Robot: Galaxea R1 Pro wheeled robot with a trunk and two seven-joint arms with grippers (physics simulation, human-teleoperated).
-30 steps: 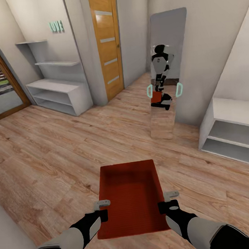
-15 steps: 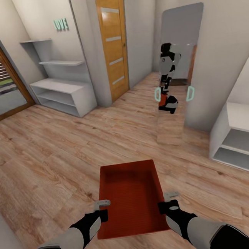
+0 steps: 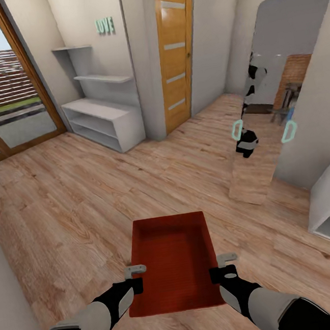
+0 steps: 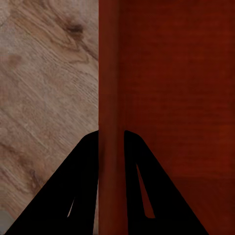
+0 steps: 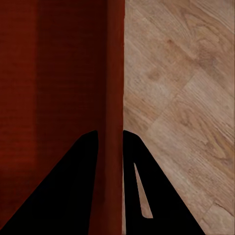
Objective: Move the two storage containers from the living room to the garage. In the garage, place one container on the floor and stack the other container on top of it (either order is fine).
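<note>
One orange-red container [image 3: 172, 261], carried low at 6 o'clock over the wood floor [image 3: 62, 207]. Probably light and stiff, best held by its thin side walls. Left gripper [image 3: 135, 277] pinched on the 9 o'clock wall, right gripper [image 3: 223, 265] on the 3 o'clock wall, forearms level and symmetric. Orange door [image 3: 175, 51] at 12 o'clock, mirror [image 3: 270, 101] at 2.

Pale teal letters "LOVE" [image 3: 104, 26] high on the white wall [image 3: 79, 21] above the shelves [image 3: 101, 79].
</note>
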